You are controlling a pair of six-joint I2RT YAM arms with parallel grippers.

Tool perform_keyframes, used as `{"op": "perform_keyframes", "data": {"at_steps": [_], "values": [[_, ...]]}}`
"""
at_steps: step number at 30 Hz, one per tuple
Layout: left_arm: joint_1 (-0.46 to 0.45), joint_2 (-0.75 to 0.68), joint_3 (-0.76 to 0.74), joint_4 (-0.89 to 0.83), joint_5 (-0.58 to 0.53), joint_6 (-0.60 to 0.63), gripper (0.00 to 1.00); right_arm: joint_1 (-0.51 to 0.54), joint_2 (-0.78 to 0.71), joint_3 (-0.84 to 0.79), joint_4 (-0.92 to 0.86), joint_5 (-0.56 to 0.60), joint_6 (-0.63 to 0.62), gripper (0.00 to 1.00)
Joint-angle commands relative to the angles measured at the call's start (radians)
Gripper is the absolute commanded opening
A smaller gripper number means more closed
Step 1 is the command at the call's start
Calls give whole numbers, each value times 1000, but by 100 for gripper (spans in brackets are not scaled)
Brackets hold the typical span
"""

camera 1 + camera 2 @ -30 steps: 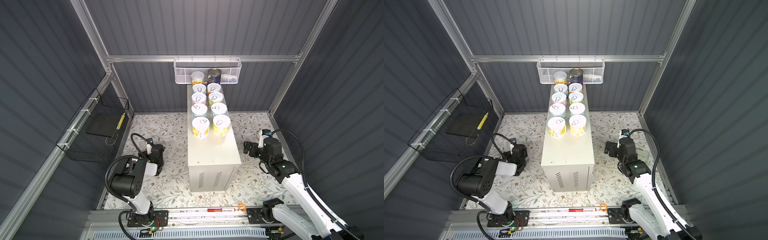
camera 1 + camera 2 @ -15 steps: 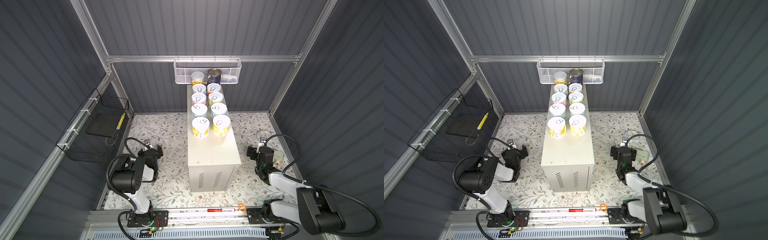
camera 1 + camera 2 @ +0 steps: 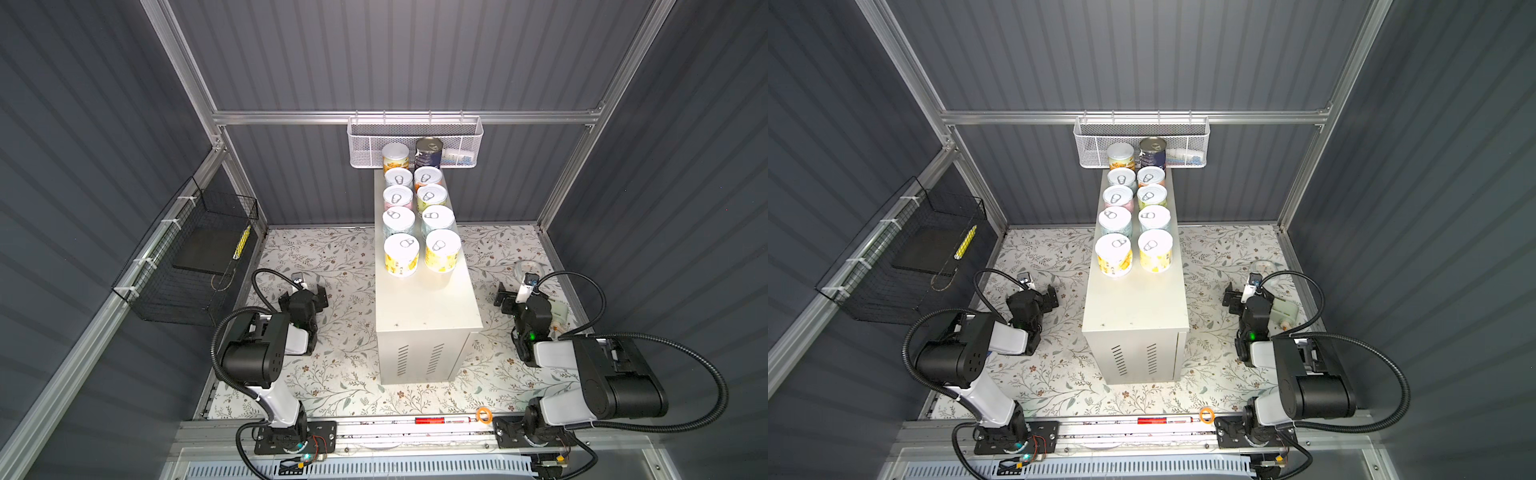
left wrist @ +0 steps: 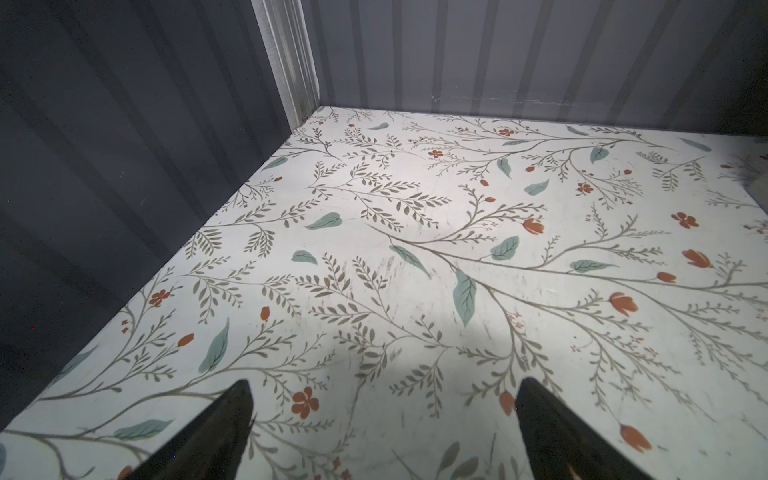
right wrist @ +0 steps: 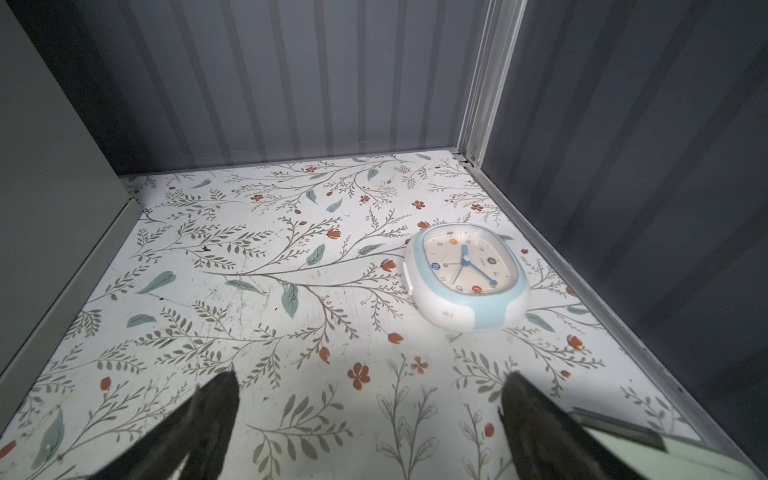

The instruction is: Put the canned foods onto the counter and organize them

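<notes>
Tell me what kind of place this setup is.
Most likely a robot test cell staged as a pantry: dark grey ribbed walls on an aluminium frame, two black-and-white robot arms mounted on a front rail, and small pull-tab cans lined in two rows on a tall white metal box.

No text reads clearly: numerals ring the face of the alarm clock (image 5: 464, 266), too small to tell; labels on the canned foods (image 3: 401, 254) blur.

top views: overhead, downward, far, both show counter (image 3: 428, 299) (image 3: 1136, 299) | wrists: low, near floor (image 4: 415, 249) (image 5: 257, 316)
</notes>
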Motion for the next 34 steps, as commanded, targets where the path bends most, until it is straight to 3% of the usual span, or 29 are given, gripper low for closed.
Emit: {"op": "perform_keyframes", "data": {"at_steps": [1,15,18,34], "values": [[-3,2,6,-32,6,21,99,0,7,-4,54,-13,-7,99],[-6,3,7,-31,2,24,100,-19,3,31,-25,-42,10,99],[-6,4,8,-31,2,24,99,-53,-2,53,-77,-114,31,99],[-6,3,9,-33,1,24,99,-71,-6,54,-85,-151,39,99]]}}
